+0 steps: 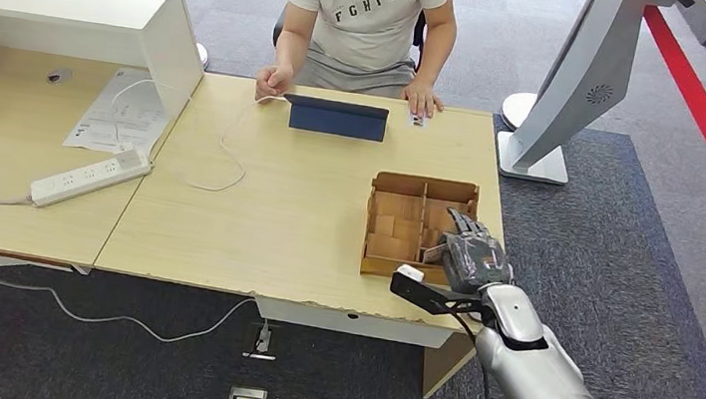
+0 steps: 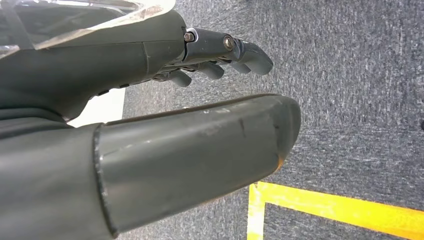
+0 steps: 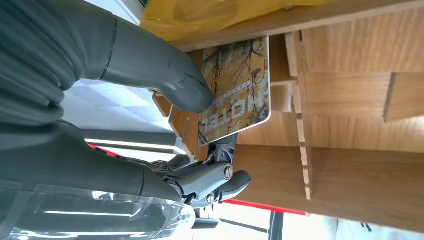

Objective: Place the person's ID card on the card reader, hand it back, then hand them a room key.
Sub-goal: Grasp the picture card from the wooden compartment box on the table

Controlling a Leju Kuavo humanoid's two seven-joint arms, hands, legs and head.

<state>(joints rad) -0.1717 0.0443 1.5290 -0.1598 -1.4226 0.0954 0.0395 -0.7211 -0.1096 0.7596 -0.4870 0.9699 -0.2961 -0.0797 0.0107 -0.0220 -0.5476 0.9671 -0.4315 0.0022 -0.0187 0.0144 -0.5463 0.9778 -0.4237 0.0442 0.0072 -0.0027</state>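
A room key card, printed with bare branches on a yellow-brown ground and the word HOTEL, stands on edge among the dividers of a wooden slotted box at the desk's four o'clock. The blue card reader lies flat at twelve o'clock.

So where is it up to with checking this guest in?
The ID step looks finished: a small card lies on the table by the person's hand, beside the dark card reader. Right now the right hand pinches a hotel key card at the wooden divider box. Left to do: carry that card over to the person.
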